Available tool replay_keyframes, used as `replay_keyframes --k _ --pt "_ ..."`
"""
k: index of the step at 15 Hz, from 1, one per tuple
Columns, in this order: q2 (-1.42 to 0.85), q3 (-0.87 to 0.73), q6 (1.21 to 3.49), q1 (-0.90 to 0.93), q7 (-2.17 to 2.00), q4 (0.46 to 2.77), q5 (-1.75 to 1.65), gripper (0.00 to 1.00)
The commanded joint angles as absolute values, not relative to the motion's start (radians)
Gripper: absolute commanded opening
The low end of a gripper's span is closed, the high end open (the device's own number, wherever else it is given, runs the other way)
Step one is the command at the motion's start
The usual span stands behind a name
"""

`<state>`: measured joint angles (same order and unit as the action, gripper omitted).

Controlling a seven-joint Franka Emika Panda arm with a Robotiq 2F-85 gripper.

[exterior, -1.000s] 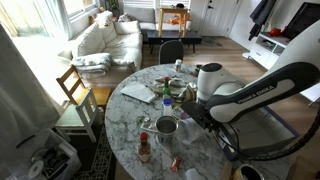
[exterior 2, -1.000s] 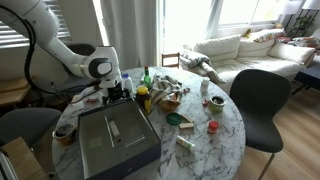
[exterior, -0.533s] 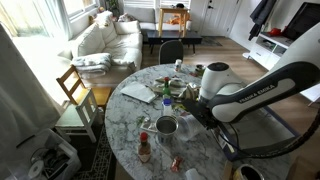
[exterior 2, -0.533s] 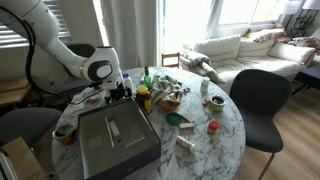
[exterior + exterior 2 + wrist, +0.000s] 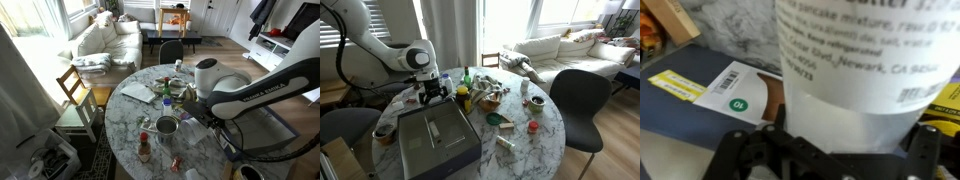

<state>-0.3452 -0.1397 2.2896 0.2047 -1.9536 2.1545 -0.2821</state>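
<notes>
A white tub [image 5: 845,80] with black print on its label fills the wrist view and stands between the two black fingers of my gripper [image 5: 840,152]. The jaws stand wide, one on each side of the tub's lower wall; whether the fingers touch it I cannot tell. In both exterior views the gripper [image 5: 192,104] [image 5: 433,90] hangs low over the clutter on the round marble table [image 5: 128,125], next to a yellow bottle [image 5: 463,97]. The tub itself shows beside the metal bowl in the first exterior view.
A grey tray [image 5: 435,140] lies right beside the gripper. A metal bowl [image 5: 166,125], a red-capped bottle [image 5: 144,150] and several small jars crowd the tabletop. A card with a green dot [image 5: 738,103] lies beside the tub. A dark chair [image 5: 575,100] and a wooden chair [image 5: 75,90] flank the table.
The wrist and forearm have risen and swung a little over the table. The jaws stay equally wide.
</notes>
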Motion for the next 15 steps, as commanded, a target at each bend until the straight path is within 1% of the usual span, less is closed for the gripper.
replay_keyframes --k 1,5,6,7,8,11,12,15 --pt "-0.323 -0.124 2.070 0.253 -2.053 2.089 -0.406 0.71" --pt "-0.360 -0.072 1.891 0.276 -2.108 2.010 -0.528 0.71" --pt "-0.371 -0.058 1.893 0.276 -2.112 2.004 -0.548 0.71" --pt "-0.360 -0.040 1.965 0.258 -2.100 2.022 -0.532 0.71" --pt "-0.345 -0.037 1.924 0.249 -2.087 2.022 -0.514 0.96" --pt "-0.355 -0.027 1.936 0.252 -2.086 2.016 -0.515 0.96" --pt "-0.373 -0.024 1.903 0.259 -2.060 1.998 -0.530 0.71" --pt "-0.427 -0.021 1.761 0.298 -2.070 1.940 -0.635 0.71"
